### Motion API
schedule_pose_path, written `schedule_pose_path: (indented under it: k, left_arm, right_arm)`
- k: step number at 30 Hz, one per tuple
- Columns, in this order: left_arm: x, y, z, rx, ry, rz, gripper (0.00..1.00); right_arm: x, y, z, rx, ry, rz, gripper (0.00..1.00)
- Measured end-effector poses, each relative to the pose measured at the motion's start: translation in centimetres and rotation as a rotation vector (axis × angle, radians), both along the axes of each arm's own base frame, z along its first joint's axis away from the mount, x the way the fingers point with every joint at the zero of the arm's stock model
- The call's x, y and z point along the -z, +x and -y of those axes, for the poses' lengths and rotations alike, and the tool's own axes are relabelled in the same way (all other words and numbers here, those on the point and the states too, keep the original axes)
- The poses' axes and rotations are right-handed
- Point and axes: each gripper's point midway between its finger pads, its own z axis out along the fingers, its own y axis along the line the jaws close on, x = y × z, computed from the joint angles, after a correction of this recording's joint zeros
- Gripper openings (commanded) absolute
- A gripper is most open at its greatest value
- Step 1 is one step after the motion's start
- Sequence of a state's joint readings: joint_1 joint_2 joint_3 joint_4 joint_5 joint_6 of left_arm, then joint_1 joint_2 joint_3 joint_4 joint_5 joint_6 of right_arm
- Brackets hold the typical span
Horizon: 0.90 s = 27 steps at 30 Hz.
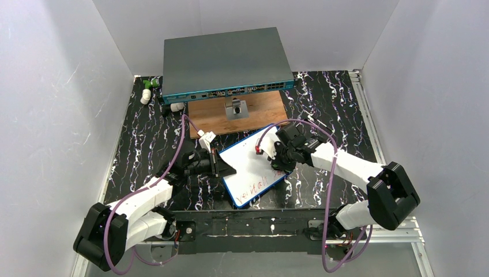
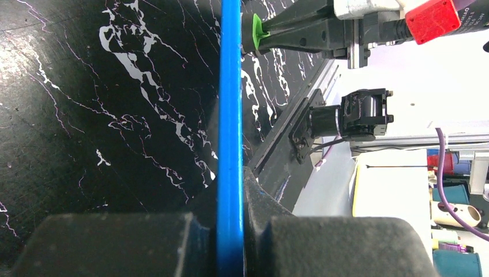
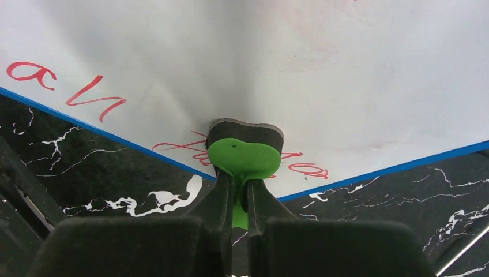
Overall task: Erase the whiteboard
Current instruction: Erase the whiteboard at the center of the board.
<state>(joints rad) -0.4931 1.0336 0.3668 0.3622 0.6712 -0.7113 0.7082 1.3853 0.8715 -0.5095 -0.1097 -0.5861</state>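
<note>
Top view, whiteboard: set cornerwise at the middle of the black marbled table, at 6 o'clock from the brown wooden board.
Top view, red writing: along the whiteboard's edge toward 5 o'clock, beside the near corner; the rest of the face looks white.
Top view, left gripper: at the whiteboard's 9 o'clock edge, reaching in from 7 o'clock.
Top view, right gripper: over the whiteboard's 3 o'clock side, its arm coming in from 4 o'clock.
Top view, network switch box: at 12 o'clock, its front overlapping the wooden board's far edge.
Top view, small metal piece: on the wooden board, near the box.

Left wrist view, whiteboard: seen edge-on as a blue strip running from 12 to 6 o'clock.
Left wrist view, left gripper: clenched on the blue frame, one finger on each side of it.
Left wrist view, right gripper: at 1 o'clock, its fingers pointing at the frame with the green eraser at their tips.

Right wrist view, right gripper: fingers pinched tight on the green eraser's handle.
Right wrist view, eraser pad: a dark rim shows behind the green, set against the whiteboard near its lower corner.
Right wrist view, red writing: strokes at 10 o'clock from the eraser, and more just beside the pad at 9 and 3 o'clock.
Right wrist view, table: shows below the blue frame at 8 and 4 o'clock.
</note>
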Motion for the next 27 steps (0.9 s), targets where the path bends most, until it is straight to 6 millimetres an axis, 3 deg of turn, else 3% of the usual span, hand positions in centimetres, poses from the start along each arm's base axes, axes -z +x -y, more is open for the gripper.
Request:
schedule_pose_path:
  k: [4, 11, 13, 16, 23, 27]
  left_arm:
    - [0.0, 0.0, -0.1, -0.002, 0.002, 0.0, 0.0]
    - [0.0, 0.0, 0.0, 0.001, 0.003, 0.011, 0.0]
    - [-0.1, 0.0, 0.0, 0.006, 0.002, 0.013, 0.0]
    - [-0.1, -0.1, 0.0, 0.008, 0.0, 0.014, 0.0]
    - [0.0, 0.0, 0.0, 0.002, 0.0, 0.004, 0.0]
    - [0.0, 0.0, -0.1, 0.0, 0.003, 0.009, 0.0]
  right_arm:
    - [0.0, 0.2, 0.3, 0.021, -0.002, -0.002, 0.01]
    - [-0.2, 4.7, 4.5, 0.258, -0.02, 0.063, 0.01]
    - [0.0, 5.0, 4.9, 0.274, -0.026, 0.062, 0.01]
    - [0.3, 4.3, 4.3, 0.244, -0.023, 0.038, 0.01]
    - [0.7, 0.1, 1.1, 0.029, -0.03, -0.031, 0.01]
    - [0.5, 0.7, 1.6, 0.066, -0.013, -0.035, 0.01]
